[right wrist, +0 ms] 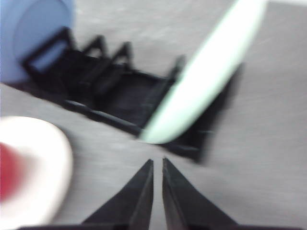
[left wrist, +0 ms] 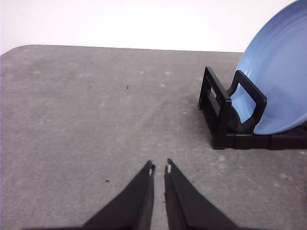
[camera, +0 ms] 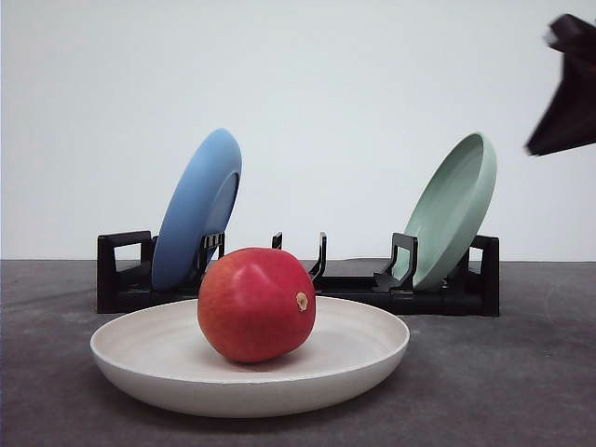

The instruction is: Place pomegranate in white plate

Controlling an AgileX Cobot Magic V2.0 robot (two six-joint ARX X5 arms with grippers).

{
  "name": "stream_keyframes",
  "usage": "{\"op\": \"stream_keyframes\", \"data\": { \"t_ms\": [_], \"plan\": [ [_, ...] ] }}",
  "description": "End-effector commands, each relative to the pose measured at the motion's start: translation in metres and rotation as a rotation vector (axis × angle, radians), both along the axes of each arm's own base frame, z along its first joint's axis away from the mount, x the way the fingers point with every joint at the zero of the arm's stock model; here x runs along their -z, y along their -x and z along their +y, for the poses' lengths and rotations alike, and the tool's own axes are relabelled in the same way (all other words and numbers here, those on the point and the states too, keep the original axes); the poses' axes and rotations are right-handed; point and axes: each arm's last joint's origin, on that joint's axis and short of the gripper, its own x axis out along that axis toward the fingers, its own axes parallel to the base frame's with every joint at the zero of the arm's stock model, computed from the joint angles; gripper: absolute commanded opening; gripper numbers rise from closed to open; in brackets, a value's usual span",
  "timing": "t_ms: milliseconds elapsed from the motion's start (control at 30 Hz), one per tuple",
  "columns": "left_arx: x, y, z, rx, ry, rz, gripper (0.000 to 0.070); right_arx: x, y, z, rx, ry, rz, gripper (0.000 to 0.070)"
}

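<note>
The red pomegranate (camera: 256,304) rests inside the white plate (camera: 363,358) at the front of the table, its tan nub turned to the right. My right gripper (right wrist: 157,163) is shut with nothing in it, high above the table's right side; part of that arm (camera: 570,88) shows at the upper right of the front view. In the blurred right wrist view the white plate (right wrist: 45,158) and a slice of the pomegranate (right wrist: 8,170) sit off to one side. My left gripper (left wrist: 159,168) is shut and empty over bare grey table.
A black dish rack (camera: 307,279) stands behind the white plate. A blue plate (camera: 197,209) leans in its left end and a pale green plate (camera: 453,209) in its right end. The blue plate (left wrist: 278,81) and rack end (left wrist: 230,112) lie near my left gripper.
</note>
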Motion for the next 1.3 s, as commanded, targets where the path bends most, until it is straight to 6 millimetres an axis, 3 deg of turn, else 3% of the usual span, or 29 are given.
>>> {"op": "stream_keyframes", "data": {
  "t_ms": [0, 300, 533, 767, 1267],
  "plan": [
    [0.002, -0.001, 0.0, -0.003, -0.011, -0.005, 0.0023, 0.004, 0.008, -0.004, 0.035, 0.085, -0.049, 0.0026],
    [0.002, -0.001, 0.0, -0.003, -0.011, -0.005, 0.0023, 0.052, 0.057, -0.028, 0.295, 0.036, -0.13, 0.0027],
    [0.002, -0.001, 0.0, -0.002, -0.011, -0.004, 0.0023, 0.084, 0.075, -0.039, 0.387, -0.004, -0.216, 0.0026],
    [0.002, -0.001, 0.0, -0.003, -0.011, -0.004, 0.0023, 0.093, 0.08, -0.043, 0.432, -0.026, -0.287, 0.0026],
    [0.002, -0.001, 0.0, -0.003, -0.011, -0.005, 0.0023, 0.092, 0.081, -0.044, 0.431, -0.03, -0.301, 0.0026]
  ]
}}
